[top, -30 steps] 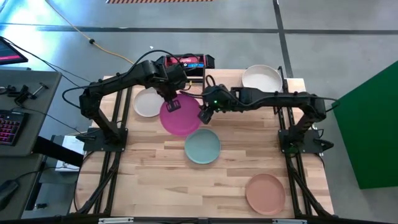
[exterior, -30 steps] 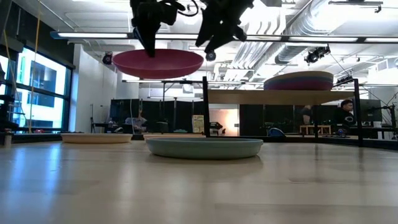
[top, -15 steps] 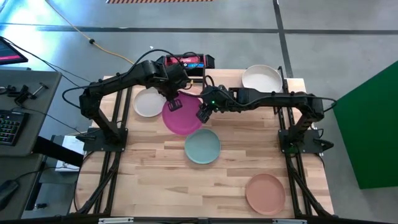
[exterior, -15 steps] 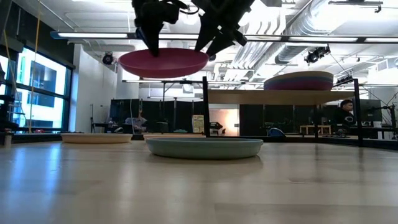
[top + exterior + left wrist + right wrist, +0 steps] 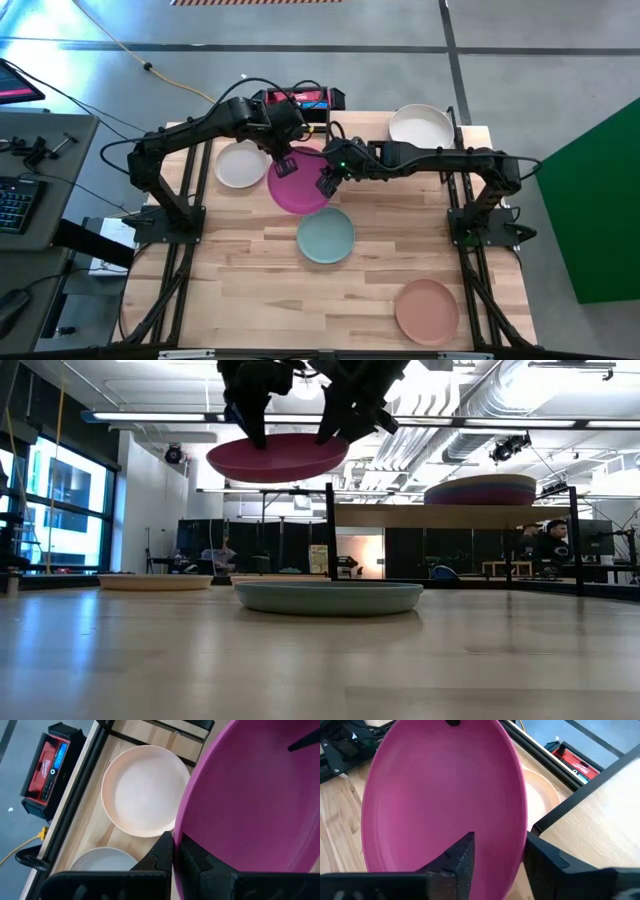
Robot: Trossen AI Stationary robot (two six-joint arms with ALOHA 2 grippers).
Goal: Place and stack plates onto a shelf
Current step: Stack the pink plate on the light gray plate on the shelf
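**Magenta plate held aloft between 2 grippers**

- Item 1: magenta plate [image 5: 298, 183], in the air above the table [image 5: 250, 280], roughly level in the low view, at 12 o'clock from the teal plate [image 5: 325, 236] and higher than the shelf [image 5: 450, 515] board.
- Item 2: left gripper [image 5: 281, 165], pinching the magenta plate's rim at the plate's 10 o'clock edge. In the left wrist view its fingers [image 5: 162, 855] are nearly closed, 1 on each face of the rim.
- Item 3: right gripper [image 5: 326, 183], sitting at the same plate's 3 o'clock edge. In the right wrist view its fingers [image 5: 462, 857] are partly open and closing, straddling the rim; whether they are pressing on it I cannot tell.
- Item 4: teal plate, lying flat near the table's centre, directly under the lifted plate in the low view.
- Item 5: grey-white plate [image 5: 239, 163], lying flat at 9 o'clock from the magenta plate.
- Item 6: pale pink plate [image 5: 145, 790], lying beneath the held plate, beside the grey-white one.
- Item 7: cream plate [image 5: 421, 125], topping a stack on the shelf at the table's 1 o'clock corner; a purple plate [image 5: 480, 497] is showing beneath it.
- Item 8: tan-brown plate [image 5: 426, 310], lying alone at the 5 o'clock corner.
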